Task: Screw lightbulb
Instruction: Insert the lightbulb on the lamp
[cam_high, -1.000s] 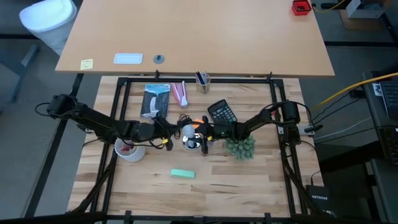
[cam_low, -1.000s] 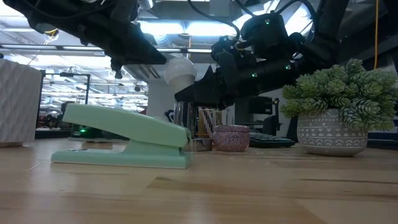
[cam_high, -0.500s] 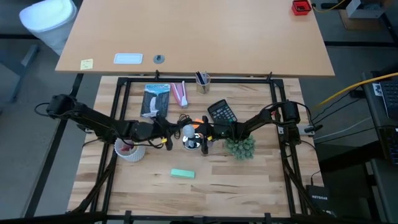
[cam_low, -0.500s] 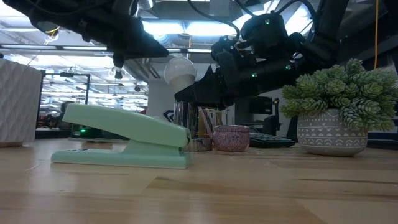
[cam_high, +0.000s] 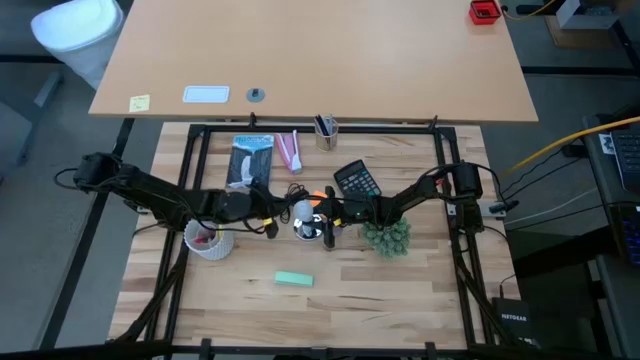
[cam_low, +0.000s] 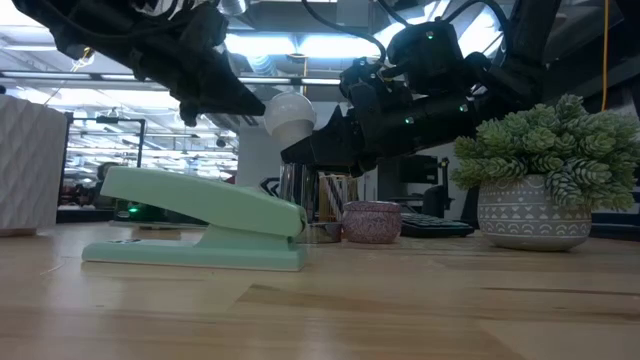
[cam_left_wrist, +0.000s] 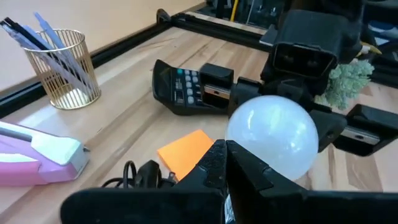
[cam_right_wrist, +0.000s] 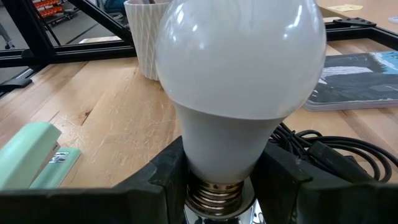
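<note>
The frosted-white lightbulb (cam_high: 301, 209) is held in the air over the table's middle, and it also shows in the low view (cam_low: 290, 114). My right gripper (cam_right_wrist: 217, 177) holds it. My left gripper (cam_left_wrist: 227, 165) is shut, with its tips right at the bulb's dome on the side away from the right gripper. A shiny silver cylinder (cam_high: 311, 229) with a black cord stands on the table just below the bulb. My left gripper's shut fingertips (cam_low: 255, 100) stand at the dome's side (cam_left_wrist: 249, 134); I cannot tell whether they touch it. My right gripper pinches the bulb's narrow neck (cam_right_wrist: 224, 146) between its two fingers, just above the screw base (cam_right_wrist: 214, 194). The fingers come from the table's right side and lie across the neck. The bulb is lifted clear, its dome pointing up.
A black calculator (cam_high: 357, 180) and a potted plant (cam_high: 386, 238) are right of the bulb. A white ribbed cup (cam_high: 208, 240) is at the left and a green stapler (cam_high: 293, 280) nearer the front. An orange note (cam_left_wrist: 189, 149), a pencil cup (cam_high: 326, 130) and a small purple lump (cam_low: 371, 222) are also there.
My left gripper has gone toward the bulb and tipped a little down; its tips now stand at the dome. The bulb and my right gripper have kept still.
</note>
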